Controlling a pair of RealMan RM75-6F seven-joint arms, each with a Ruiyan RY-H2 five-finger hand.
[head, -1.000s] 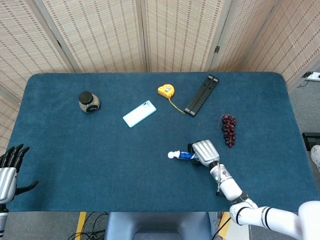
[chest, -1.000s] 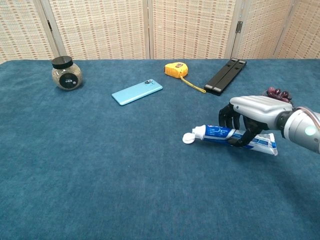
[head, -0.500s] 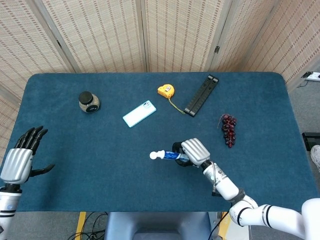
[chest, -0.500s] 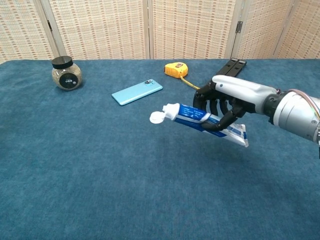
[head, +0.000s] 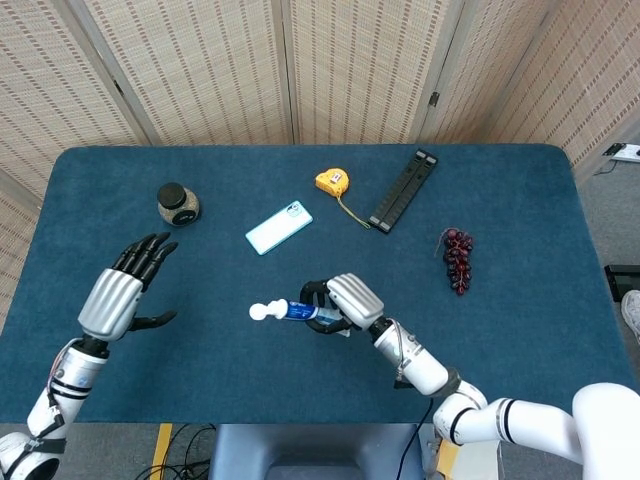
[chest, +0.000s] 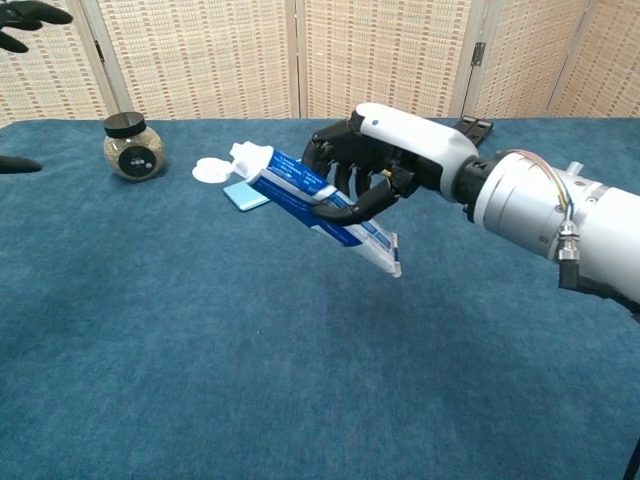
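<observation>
Toothpaste tube (chest: 315, 196) sits gripped in the right hand (chest: 385, 165), dark fingers wrapped round its middle; the chest view shows it lifted clear of the blue table (chest: 200, 340), white cap (chest: 209, 170) pointing left and raised, flat crimped end slanting down to the right. From the head view that height is hard to judge: the tube (head: 300, 312) just reads as lying above the cloth in the front middle, the right hand (head: 345, 300) covering its tail. That view alone shows the left hand (head: 120, 295) whole, fingers spread and holding nothing, above the table's left part near the jar (head: 178, 204); the chest view catches only dark fingertips (chest: 25, 12) at its top left corner

A second ago the tube lay flat on the cloth under the right hand, further right near the grapes (head: 458, 258); since then it has been raised and carried leftwards, and the left hand has come in from the table's front left edge

White tube with blue print, wide round white cap. Phone (head: 278, 227), yellow tape measure (head: 332, 181) and black folded bar (head: 403, 190) lie further back
</observation>
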